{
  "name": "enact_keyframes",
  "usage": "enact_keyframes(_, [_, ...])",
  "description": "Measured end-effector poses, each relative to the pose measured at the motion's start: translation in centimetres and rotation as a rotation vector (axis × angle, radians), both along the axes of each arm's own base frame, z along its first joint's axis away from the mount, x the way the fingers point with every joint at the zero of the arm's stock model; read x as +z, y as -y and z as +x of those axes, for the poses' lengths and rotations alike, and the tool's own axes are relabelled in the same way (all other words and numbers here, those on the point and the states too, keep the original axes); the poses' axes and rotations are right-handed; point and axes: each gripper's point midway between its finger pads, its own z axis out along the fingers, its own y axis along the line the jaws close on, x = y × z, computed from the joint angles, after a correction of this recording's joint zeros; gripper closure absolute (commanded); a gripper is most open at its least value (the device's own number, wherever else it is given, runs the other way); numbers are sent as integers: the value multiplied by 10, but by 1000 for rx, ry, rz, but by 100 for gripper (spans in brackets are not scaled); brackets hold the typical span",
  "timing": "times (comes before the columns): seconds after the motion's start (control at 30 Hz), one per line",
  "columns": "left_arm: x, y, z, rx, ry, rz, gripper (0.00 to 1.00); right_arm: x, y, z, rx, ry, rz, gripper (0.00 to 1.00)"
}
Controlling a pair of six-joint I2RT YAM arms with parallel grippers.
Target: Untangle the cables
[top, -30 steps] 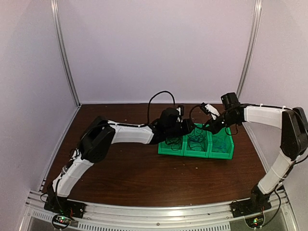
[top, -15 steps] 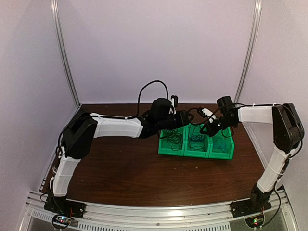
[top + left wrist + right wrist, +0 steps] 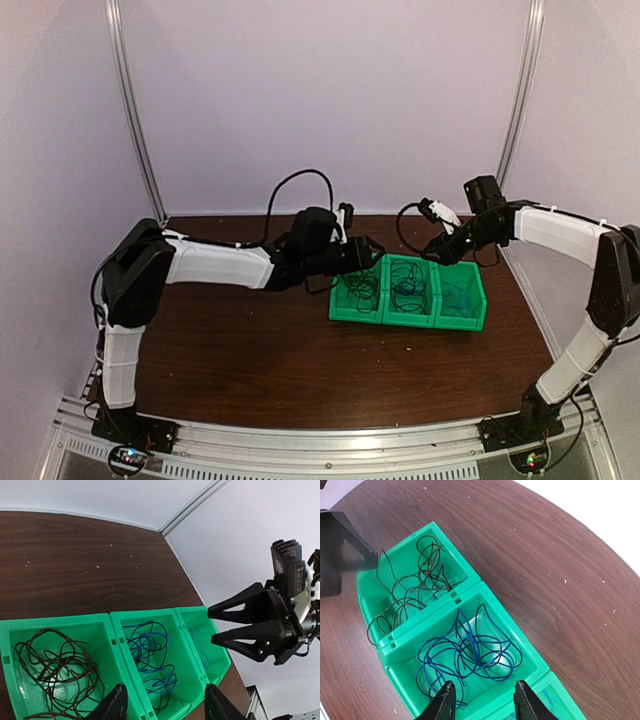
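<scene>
Top: my left claw (image 3: 370, 250) and right claw (image 3: 435, 250) both released, over green bins (image 3: 355, 312), 2 o'clock on the bench.
Left wrist: dark cable (image 3: 55, 672) and blue cable (image 3: 150, 655) in separate bins.
Right wrist: nothing gripped. Risk: springy loops hook a finger and re-tangle.

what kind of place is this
Probably a robot lab test cell: a left arm and right arm bolted to a table, plain pale walls, and green bins of loose wires.
</scene>
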Motion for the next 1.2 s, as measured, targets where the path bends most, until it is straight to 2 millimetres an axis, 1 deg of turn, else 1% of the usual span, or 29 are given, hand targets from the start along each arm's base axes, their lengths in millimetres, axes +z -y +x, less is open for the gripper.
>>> enact_keyframes(0.1, [11, -14, -1, 9, 25, 7, 46, 17, -2, 5, 7, 41, 12, 56])
enact_keyframes(0.17, [22, -25, -1, 20, 52, 12, 46, 16, -5, 8, 14, 35, 21, 56])
enact_keyframes(0.23, [31, -36, -1, 33, 80, 22, 46, 9, -8, 12, 20, 14, 27, 56])
enact_keyframes(0.33, [47, -56, -3, 55, 125, 44, 46, -13, -12, 19, 26, -41, 32, 57])
enact_keyframes(0.37, [53, -62, -4, 61, 139, 50, 46, -20, -14, 20, 27, -61, 32, 60])
enact_keyframes(0.4, [56, -68, -4, 68, 147, 56, 46, -30, -15, 21, 29, -85, 32, 67])
enact_keyframes(0.47, [64, -84, -5, 91, 170, 69, 46, -43, -17, 24, 31, -116, 33, 95])
enact_keyframes(0.5, [66, -92, -5, 102, 175, 78, 46, -49, -18, 24, 32, -131, 33, 100])
enact_keyframes(0.6, [69, -120, -8, 139, 179, 115, 46, -58, -20, 24, 22, -165, 43, 100])
enact_keyframes(0.73, [74, -152, -17, 182, 194, 172, 46, -55, -20, 25, 17, -160, 48, 100])
enact_keyframes(0.77, [77, -160, -19, 192, 199, 188, 46, -55, -20, 25, 16, -163, 46, 93])
enact_keyframes(0.8, [80, -166, -21, 198, 206, 201, 45, -55, -19, 24, 15, -166, 44, 81])
enact_keyframes(0.83, [84, -172, -23, 202, 213, 215, 44, -54, -18, 23, 17, -175, 34, 74])
enact_keyframes(0.87, [88, -178, -25, 208, 221, 229, 42, -53, -17, 23, 12, -180, 31, 69])
enact_keyframes(0.93, [95, -192, -27, 222, 240, 259, 34, -45, -16, 23, 12, -169, 21, 61])
enact_keyframes(1.0, [101, -209, -27, 249, 254, 299, 26, -33, -13, 19, 7, -154, 12, 55])
enact_keyframes(1.07, [104, -225, -26, 273, 267, 337, 23, -11, -9, 15, -6, -117, 10, 52])
enact_keyframes(1.13, [105, -241, -24, 297, 275, 385, 22, 19, -3, 11, -21, -44, 7, 49])
enact_keyframes(1.17, [104, -247, -23, 305, 277, 406, 22, 36, 0, 8, -28, 0, 8, 47])
enact_keyframes(1.2, [101, -254, -21, 313, 276, 435, 22, 53, 3, 3, -35, 44, 12, 40])
